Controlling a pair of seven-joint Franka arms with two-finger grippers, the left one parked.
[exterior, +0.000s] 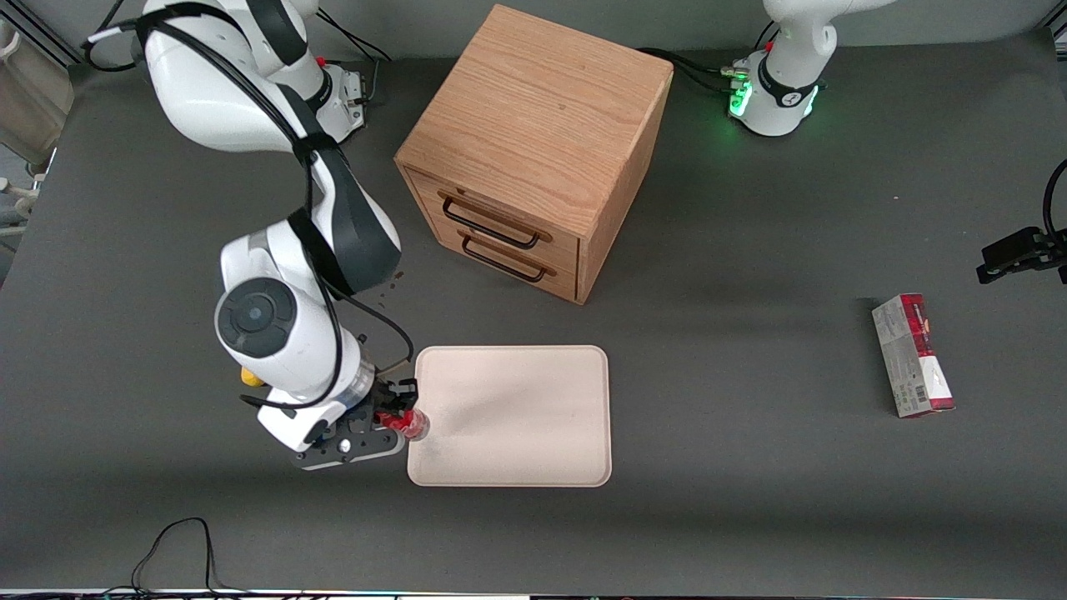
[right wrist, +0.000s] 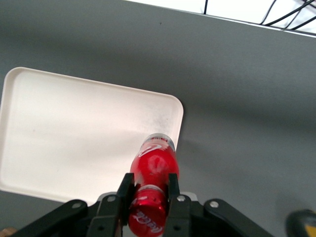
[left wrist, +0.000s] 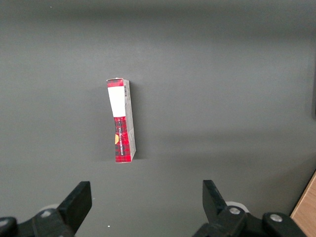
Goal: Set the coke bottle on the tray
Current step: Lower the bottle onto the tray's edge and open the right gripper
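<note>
Gripping the coke bottle (exterior: pixel 413 423) near its red cap, the claw (exterior: pixel 398 417) sits at the tray's (exterior: pixel 533 433) edge on the working arm's side in the front view, its two fingers clamped on the one small bottle. That bottle shows a red label and pokes just over the tray's rim. One tray lies beside the claw: flat, cream, rectangular with rounded corners and a low raised rim, faintly smudged grey. One wooden cabinet (exterior: pixel 533 142) with two drawers, each with a dark wire handle, stands farther from the front camera than the claw. One small yellow lump (exterior: pixel 251 377) peeks out by the arm, close to the claw. One red-and-grey carton (exterior: pixel 913 357) lies well away from the claw, toward the parked arm's end of the dark matte tabletop (exterior: pixel 750 517).

From the left wrist, that single carton (left wrist: pixel 121 121) lies flat on the grey tabletop (left wrist: pixel 222 74), a slim box with a white patch and red tartan print.

From the right wrist, the claw (right wrist: pixel 147 195) pinches the bottle (right wrist: pixel 154 170) just below its glossy red cap, white script on the label, clear base over the tray's (right wrist: pixel 74 133) corner. The tray looks smooth and matte.
</note>
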